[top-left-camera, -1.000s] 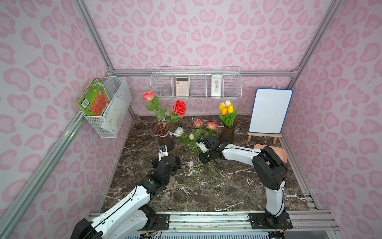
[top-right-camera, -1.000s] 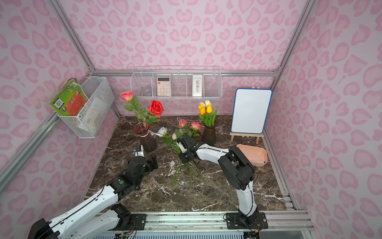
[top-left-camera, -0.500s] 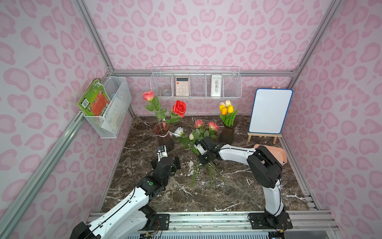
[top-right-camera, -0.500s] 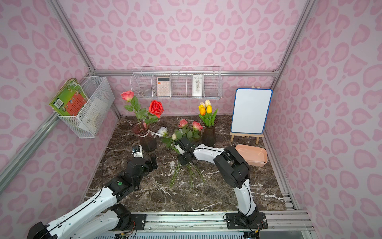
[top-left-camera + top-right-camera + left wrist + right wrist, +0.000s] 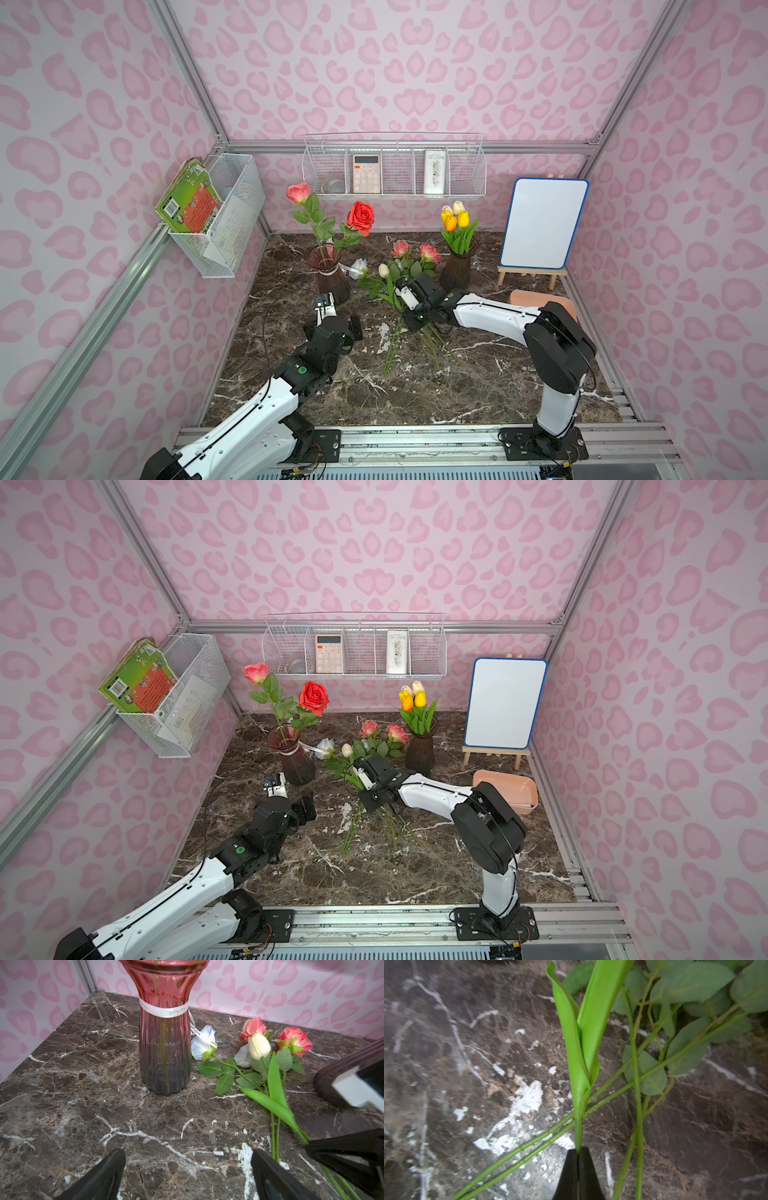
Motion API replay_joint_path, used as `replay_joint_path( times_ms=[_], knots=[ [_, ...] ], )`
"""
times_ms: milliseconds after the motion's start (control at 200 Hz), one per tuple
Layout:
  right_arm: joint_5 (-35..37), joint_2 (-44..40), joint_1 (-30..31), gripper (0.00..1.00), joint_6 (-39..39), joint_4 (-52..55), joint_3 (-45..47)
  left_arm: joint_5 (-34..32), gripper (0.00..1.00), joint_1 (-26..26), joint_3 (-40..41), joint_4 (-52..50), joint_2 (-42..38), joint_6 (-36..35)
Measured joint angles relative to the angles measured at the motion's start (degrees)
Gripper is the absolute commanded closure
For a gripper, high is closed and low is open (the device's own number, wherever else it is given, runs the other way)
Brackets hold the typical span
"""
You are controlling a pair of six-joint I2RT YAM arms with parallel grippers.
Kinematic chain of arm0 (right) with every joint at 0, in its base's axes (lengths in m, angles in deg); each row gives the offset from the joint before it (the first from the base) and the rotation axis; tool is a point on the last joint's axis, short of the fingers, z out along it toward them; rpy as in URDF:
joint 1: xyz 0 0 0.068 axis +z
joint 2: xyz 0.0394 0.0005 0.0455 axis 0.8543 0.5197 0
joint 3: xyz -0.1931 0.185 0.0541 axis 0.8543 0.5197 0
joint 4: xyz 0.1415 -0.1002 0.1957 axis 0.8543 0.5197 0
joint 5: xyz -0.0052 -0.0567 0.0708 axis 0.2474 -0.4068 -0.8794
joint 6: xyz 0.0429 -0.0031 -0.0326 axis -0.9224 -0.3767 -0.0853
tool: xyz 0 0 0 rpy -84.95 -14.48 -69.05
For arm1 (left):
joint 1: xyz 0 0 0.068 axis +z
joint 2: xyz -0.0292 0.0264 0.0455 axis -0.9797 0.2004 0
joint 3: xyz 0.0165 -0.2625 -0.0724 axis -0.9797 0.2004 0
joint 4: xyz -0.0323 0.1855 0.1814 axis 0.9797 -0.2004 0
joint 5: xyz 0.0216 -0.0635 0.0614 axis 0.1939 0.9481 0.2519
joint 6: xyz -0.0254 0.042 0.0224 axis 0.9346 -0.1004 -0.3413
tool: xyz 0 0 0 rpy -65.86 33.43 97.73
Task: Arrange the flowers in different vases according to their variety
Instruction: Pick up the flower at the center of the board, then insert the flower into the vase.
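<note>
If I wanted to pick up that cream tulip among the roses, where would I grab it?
I'd grip the cream tulip by its bare stem just below where the two long leaves join: thin, smooth and leafless there. Come from above, jaws across the stem, since it lies low over the table. The right gripper is shut right there.

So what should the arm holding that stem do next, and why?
Probably lift it gently upward: the right gripper is shut on the cream tulip at its stem, which crosses loose rose stems, and the tulip vase stands close by.
</note>
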Motion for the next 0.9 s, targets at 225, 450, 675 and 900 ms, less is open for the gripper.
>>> replay_joint_path(
  times_ms=[225, 450, 675, 900],
  knots=[
    [-8.5, -10.38, -1.42, 1.0, -2.78, -12.63, 9.03, -0.15, 0.01, 0.0, 0.26, 0.02, -1.46, 0.02],
    [-14.29, -21.4, -4.42, 1.0, -6.56, -28.24, 18.71, -0.35, 0.01, 0.0, 0.57, 0.0, -2.21, 0.0],
    [-13.6, -31.85, -8.15, 1.0, -7.56, -37.64, 23.67, -0.39, 0.01, 0.0, 0.68, 0.0, -2.34, 0.0],
    [-10.25, -38.97, -13.99, 1.0, -6.03, -38.42, 24.35, -0.39, 0.01, 0.0, 0.79, 0.02, -2.47, 0.0]
  ],
)
